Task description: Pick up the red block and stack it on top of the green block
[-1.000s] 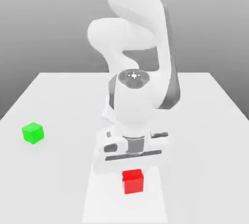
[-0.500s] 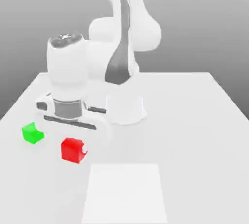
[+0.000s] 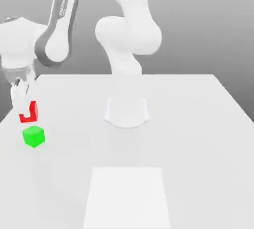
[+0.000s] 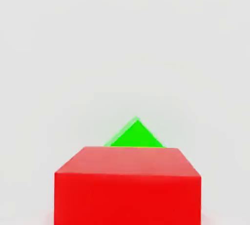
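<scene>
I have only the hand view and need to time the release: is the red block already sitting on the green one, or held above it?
Observer: Held above. In the exterior view the gripper grips the red block, apart from the green block below.
Operator: Where is the green block on the table?
Observer: Near the table edge at the exterior view's left.
Operator: Anything close by?
Observer: The arm's base stands mid-table, well apart from both blocks.
</scene>
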Robot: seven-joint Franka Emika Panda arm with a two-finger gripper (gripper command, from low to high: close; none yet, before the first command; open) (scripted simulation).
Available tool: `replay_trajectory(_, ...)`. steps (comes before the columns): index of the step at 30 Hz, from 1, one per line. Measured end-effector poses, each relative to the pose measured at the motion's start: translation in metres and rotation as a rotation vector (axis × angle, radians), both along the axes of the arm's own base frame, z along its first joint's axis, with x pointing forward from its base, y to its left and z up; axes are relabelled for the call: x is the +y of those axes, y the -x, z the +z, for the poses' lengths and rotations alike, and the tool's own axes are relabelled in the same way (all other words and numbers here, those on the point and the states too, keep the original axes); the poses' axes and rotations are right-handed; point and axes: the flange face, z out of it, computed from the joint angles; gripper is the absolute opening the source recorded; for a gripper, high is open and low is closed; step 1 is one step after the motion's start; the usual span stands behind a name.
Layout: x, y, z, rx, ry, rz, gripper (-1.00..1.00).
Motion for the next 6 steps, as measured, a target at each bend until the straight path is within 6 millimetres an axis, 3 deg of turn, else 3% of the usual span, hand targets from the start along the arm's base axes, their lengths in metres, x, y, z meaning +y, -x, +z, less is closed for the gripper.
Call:
replay_trajectory(3,0.001,0.002,-0.020,0.008,0.006,-0.003,-1.00)
replay_trajectory(4,0.001,0.004,-0.027,0.012,0.009,-0.005,1.00)
replay_trajectory(6,0.001,0.004,-0.027,0.012,0.009,-0.005,1.00)
